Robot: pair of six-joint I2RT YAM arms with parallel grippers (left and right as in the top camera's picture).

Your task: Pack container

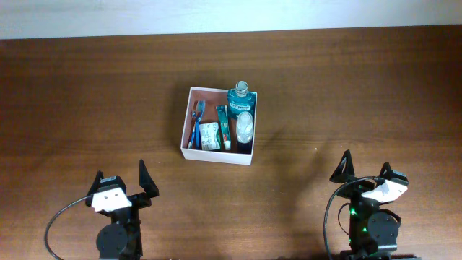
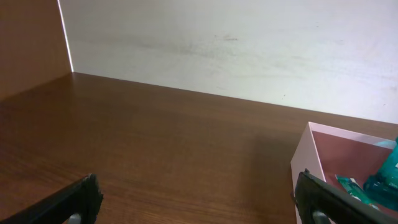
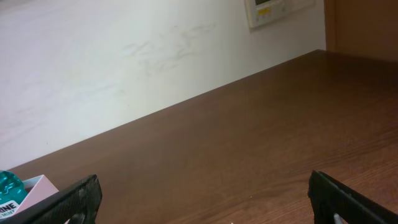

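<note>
The container [image 1: 185, 137], a shallow white-walled box with a pinkish-brown inside, sits at the table's middle. Inside lie a blue toothbrush [image 1: 195, 124], a small sachet [image 1: 209, 136], a green toothpaste tube [image 1: 224, 126], a pale oval item [image 1: 246, 126] and a teal mouthwash bottle [image 1: 240, 94]. My left gripper [image 1: 120, 179] is open and empty near the front left edge. My right gripper [image 1: 367, 170] is open and empty near the front right edge. The container's corner shows in the left wrist view [image 2: 305, 155] and the right wrist view [image 3: 37, 185].
A pale wall [image 2: 236, 43] runs along the table's far edge. A wall-mounted panel [image 3: 273, 9] shows at the top of the right wrist view. Bare brown tabletop [image 1: 346, 87] surrounds the box on all sides.
</note>
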